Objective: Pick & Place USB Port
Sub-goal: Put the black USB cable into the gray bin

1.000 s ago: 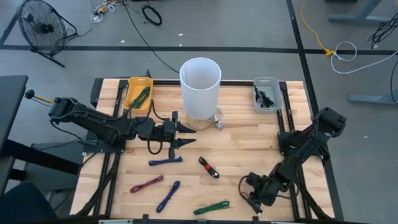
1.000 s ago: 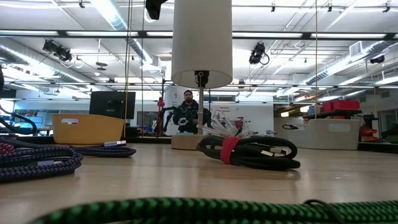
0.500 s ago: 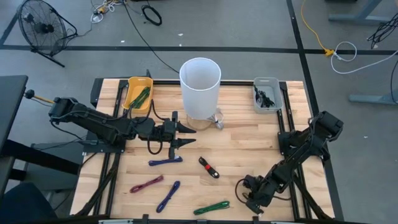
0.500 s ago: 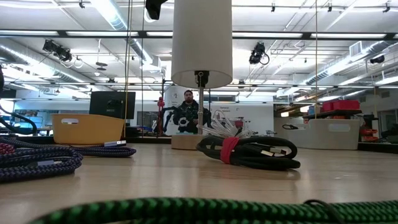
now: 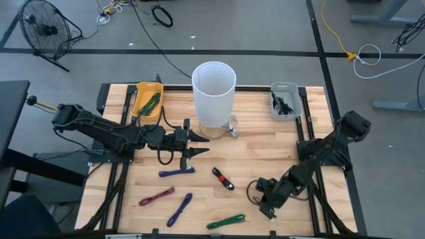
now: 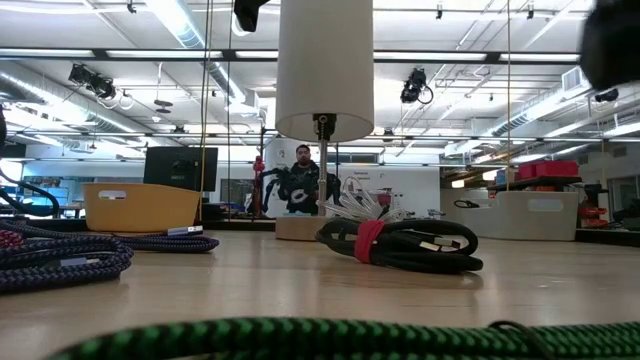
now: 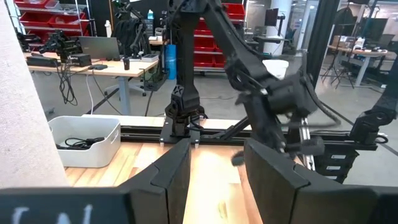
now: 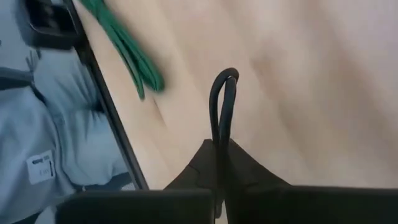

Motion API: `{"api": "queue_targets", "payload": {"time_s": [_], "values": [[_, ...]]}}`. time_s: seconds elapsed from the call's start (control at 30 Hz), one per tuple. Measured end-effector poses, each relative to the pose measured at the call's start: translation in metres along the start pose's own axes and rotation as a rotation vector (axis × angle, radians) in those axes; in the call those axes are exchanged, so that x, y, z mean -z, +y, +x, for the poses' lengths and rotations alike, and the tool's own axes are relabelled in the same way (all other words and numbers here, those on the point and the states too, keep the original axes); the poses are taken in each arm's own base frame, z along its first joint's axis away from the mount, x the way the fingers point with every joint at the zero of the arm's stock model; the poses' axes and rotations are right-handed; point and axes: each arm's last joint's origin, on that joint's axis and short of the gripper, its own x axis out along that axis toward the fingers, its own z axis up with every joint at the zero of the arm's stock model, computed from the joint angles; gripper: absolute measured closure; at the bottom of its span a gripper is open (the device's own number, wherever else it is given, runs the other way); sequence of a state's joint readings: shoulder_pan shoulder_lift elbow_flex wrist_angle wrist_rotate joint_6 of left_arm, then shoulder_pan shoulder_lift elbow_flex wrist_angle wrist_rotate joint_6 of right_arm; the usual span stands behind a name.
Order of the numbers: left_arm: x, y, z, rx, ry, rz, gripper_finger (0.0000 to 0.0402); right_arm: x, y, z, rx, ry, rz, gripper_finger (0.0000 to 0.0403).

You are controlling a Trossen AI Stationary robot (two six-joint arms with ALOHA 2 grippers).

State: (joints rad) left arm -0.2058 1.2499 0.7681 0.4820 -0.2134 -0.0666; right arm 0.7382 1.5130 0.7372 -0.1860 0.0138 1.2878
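Right gripper (image 5: 265, 207) sits low over the front right part of the table (image 5: 265, 143), and you will find its fingers (image 8: 205, 165) clamped together on a black cable (image 8: 222, 112); in the right wrist view a narrow loop of that cable stands out from between the closed fingertips, above the bare wood. In the high view you see the same cable as a dark curve just beside the gripper. Just beside the gripper, toward the table's front edge, lies a green cable (image 5: 226, 221), which also shows in the right wrist view as a green strand near the table's black frame. Note the other cables on the front half of the table: a black cable with a red band (image 5: 223, 178) near the middle, a blue cable (image 5: 176, 172) to its left, a second blue cable (image 5: 179, 209) nearer the front edge, and a maroon cable (image 5: 157, 196) beside that one. Left gripper (image 5: 201, 143) waits at the foot of the white cylinder (image 5: 214, 93), with its fingers (image 7: 171, 171) spread apart and nothing between them. Behind it, at the back left, you see a yellow bin (image 5: 147, 99) holding a green cable; at the back right, a grey bin (image 5: 285, 101) holds dark cables. In the low view a person shows far off in the room behind the table.
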Motion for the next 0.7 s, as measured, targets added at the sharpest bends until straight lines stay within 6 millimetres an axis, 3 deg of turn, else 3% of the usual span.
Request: {"api": "queue_targets", "payload": {"time_s": [0.23,0.5,0.7], "values": [[0.000,0.000,0.000,0.000,0.000,0.000,0.0246,-0.032,-0.014,-0.061,0.030,-0.163,-0.065,0.0402],[0.000,0.000,0.000,0.000,0.000,0.000,0.0246,-0.055,-0.053,-0.132,0.155,-0.417,-0.009,0.0402],[-0.001,0.000,0.000,-0.002,-0.008,-0.001,0.0246,-0.065,-0.084,-0.168,0.286,-0.583,0.070,0.0403]]}}
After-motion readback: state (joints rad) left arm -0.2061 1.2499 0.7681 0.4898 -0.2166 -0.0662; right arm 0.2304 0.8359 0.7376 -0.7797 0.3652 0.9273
